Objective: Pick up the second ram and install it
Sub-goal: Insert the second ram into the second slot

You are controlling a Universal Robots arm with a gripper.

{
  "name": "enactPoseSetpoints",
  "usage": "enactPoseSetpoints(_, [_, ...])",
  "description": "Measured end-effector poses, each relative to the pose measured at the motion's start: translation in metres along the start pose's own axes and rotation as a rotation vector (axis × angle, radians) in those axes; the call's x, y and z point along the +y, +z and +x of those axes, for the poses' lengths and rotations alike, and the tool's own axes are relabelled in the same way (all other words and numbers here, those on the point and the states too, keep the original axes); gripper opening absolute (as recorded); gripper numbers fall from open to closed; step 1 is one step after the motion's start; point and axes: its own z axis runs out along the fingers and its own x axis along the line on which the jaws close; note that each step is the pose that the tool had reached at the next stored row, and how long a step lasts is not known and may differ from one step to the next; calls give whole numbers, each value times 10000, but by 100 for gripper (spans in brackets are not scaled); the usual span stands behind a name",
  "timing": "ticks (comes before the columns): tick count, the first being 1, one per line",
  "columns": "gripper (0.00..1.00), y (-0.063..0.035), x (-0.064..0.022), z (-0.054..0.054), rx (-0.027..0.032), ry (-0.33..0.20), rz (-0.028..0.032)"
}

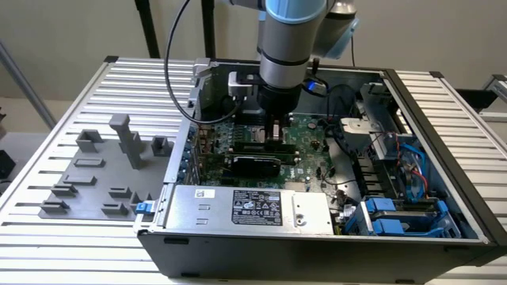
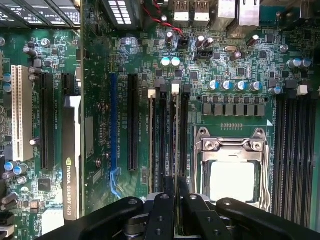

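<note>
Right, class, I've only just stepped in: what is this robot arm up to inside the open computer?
A single robot arm reaches down into an open computer case lying on a slatted table. Its gripper is closed on the second ram, a thin memory stick held edge-on over the motherboard. In the wrist view the stick lines up with the memory slots next to the CPU socket. Whether it is fully seated cannot be told. A graphics card sits further off.

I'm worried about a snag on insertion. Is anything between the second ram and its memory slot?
Nothing visible. The claw holds the second ram edge-on, lined up along the memory slots beside the CPU socket, with no cable or card crossing there.
</note>
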Motion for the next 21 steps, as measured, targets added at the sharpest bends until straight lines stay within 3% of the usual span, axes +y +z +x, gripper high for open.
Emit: enactPoseSetpoints(21, [0, 55, 4, -16, 16, -1, 0])
